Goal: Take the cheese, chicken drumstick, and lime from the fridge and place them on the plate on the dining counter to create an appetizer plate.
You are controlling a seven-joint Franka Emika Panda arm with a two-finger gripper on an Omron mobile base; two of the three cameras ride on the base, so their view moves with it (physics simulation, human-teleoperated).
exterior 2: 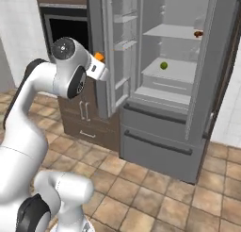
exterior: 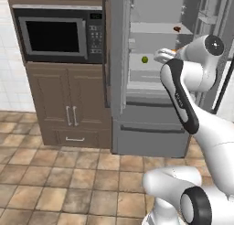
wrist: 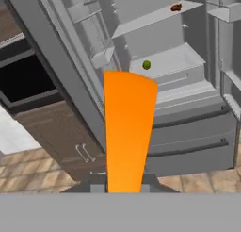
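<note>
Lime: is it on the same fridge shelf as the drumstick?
No. The lime sits alone on a lower shelf of the fridge, while the drumstick lies on the shelf above.

Even, shadowless light — soft blur

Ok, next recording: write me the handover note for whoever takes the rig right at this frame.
Claw: shut on the cheese, the orange wedge, held out in front of the open fridge.
Lime: on a middle fridge shelf, untouched.
Chicken drumstick: on the shelf above, toward the right, untouched.
Done: fridge doors open, cheese gripped and out of the shelves.
Left: carry the cheese to the plate on the dining counter, then come back for the lime and the drumstick, one at a time.
</note>
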